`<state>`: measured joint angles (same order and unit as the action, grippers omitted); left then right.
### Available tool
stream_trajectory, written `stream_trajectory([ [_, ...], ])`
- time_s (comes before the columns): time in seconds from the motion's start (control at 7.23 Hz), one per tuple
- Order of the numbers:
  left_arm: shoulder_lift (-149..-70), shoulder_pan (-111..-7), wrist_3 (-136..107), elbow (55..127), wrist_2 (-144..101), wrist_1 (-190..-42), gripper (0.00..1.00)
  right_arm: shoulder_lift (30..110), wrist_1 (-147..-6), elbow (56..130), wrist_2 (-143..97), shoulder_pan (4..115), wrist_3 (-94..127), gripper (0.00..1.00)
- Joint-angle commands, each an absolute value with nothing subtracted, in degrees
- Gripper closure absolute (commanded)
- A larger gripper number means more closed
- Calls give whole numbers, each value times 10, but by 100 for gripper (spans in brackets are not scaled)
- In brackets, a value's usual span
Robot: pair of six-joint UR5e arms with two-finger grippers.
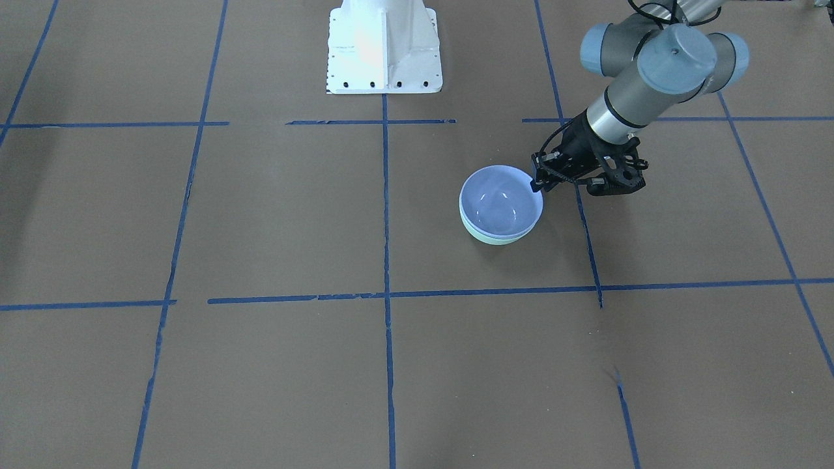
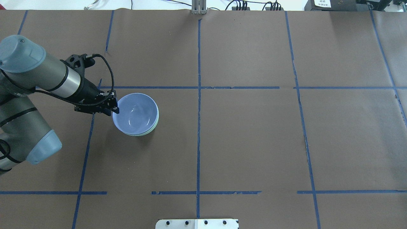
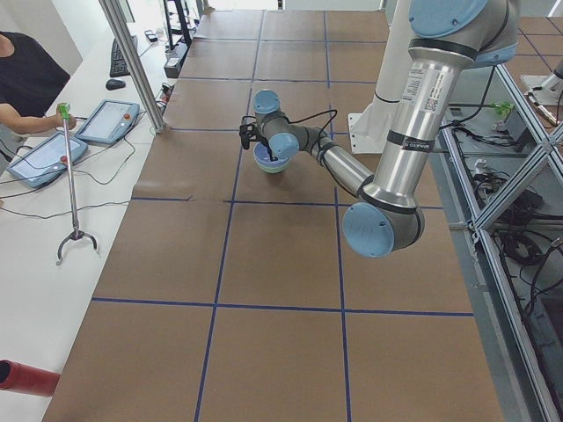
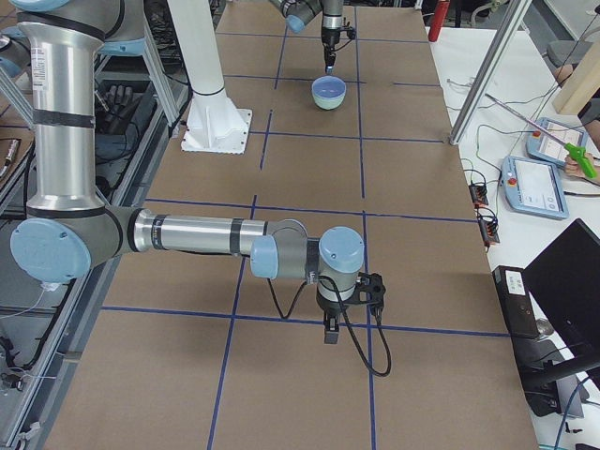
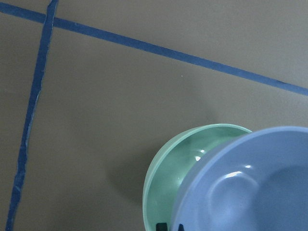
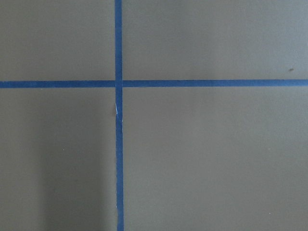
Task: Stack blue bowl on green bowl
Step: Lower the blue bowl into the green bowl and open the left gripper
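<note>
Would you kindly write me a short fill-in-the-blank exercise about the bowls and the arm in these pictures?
1. The blue bowl rests ___ the green bowl.
2. The left gripper meets the blue bowl at its ___.
3. The table is marked into squares with ___ tape.

Missing words: inside; rim; blue.

Blue bowl [image 1: 500, 202], glossy pale periwinkle, is sitting mouth-up inside the green bowl [image 5: 168, 178], glossy pale mint and about the same size. It's riding off-centre, so a crescent of green rim and inner wall is showing along one side. The pair is sitting in the left half of the table [image 2: 254, 143], roughly midway between far and near edges.
</note>
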<state>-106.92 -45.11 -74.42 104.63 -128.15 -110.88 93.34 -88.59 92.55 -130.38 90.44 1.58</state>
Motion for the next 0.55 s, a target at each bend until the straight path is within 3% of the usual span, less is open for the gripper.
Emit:
stream_trajectory([
  [0.0,-1065,-452,-742,1055,-1281,-1113,0,933,-887,925,-1303,904,16,0],
  [0.41,-1052,-526,-599,1084,-1282,-1104,0,933,-886,925,-1303,904,16,0],
])
